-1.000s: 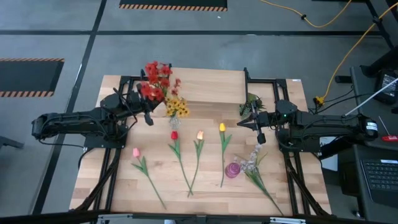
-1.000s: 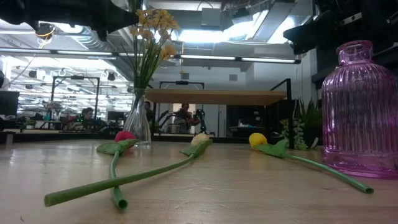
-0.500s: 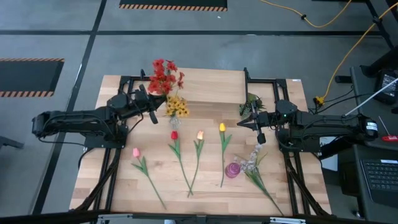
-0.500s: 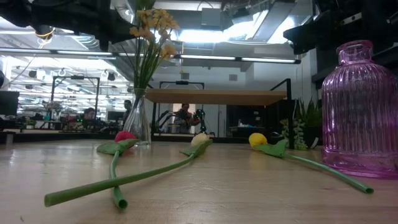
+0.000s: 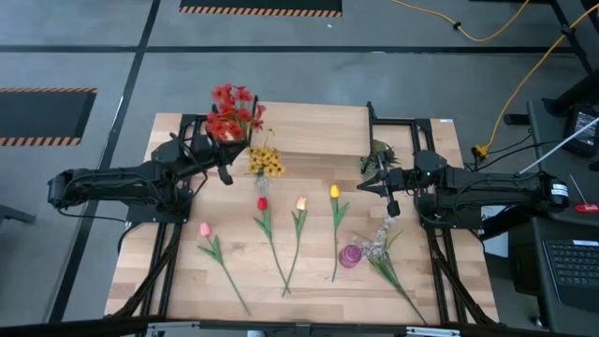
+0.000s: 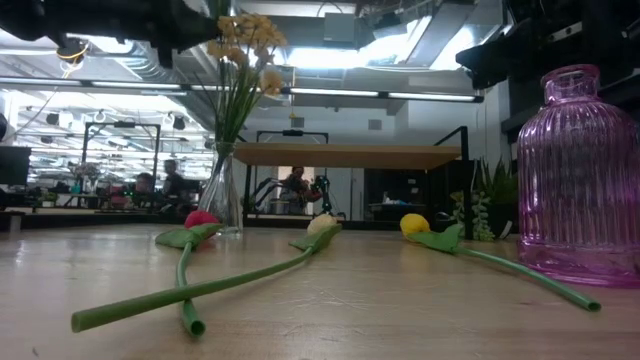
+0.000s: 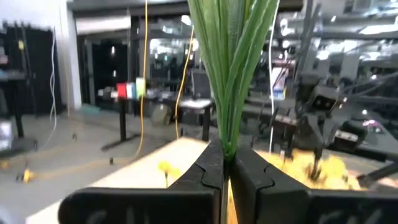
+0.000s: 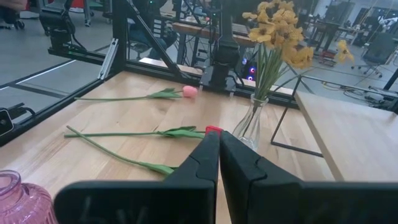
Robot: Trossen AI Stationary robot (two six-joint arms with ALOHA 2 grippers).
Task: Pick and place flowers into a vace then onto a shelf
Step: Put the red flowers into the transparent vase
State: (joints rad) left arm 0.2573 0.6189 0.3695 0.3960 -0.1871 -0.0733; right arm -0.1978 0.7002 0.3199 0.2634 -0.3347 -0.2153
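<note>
My left gripper (image 5: 222, 167) is shut on the red flower spray (image 5: 229, 114), which it holds up over the table's left part, near the shelf's left end. A yellow-orange spray (image 5: 266, 163) stands in a clear glass vase (image 6: 222, 195) beside the shelf's left end. Pink (image 5: 205, 229), red (image 5: 262, 203), orange (image 5: 300, 202) and yellow (image 5: 334, 191) tulips lie flat on the table. A white spray (image 5: 379, 245) lies by the purple vase (image 5: 349, 256). My right gripper (image 5: 379, 190) hovers shut near the table's right side and holds nothing. My left gripper pinches the red spray's bundle of green stems (image 7: 227, 146) between its two fingers (image 7: 210, 168). The stems stand across the fingers and rise above them. The spray is lifted clear of the table, roughly upright, with its red heads (image 5: 229, 114) above the gripper.
A small green leafy sprig (image 5: 377, 154) sits by the shelf's right end, close to my right gripper. The purple vase (image 6: 580, 180) stands upright at the near right. Black frame rails (image 5: 178, 234) run along both table sides. People and desks show in the room behind.
My left gripper has swung the red spray to the right, toward the yellow spray and the shelf, then back toward the table's left. The spray stayed lifted and held the whole time. The right arm kept still.
</note>
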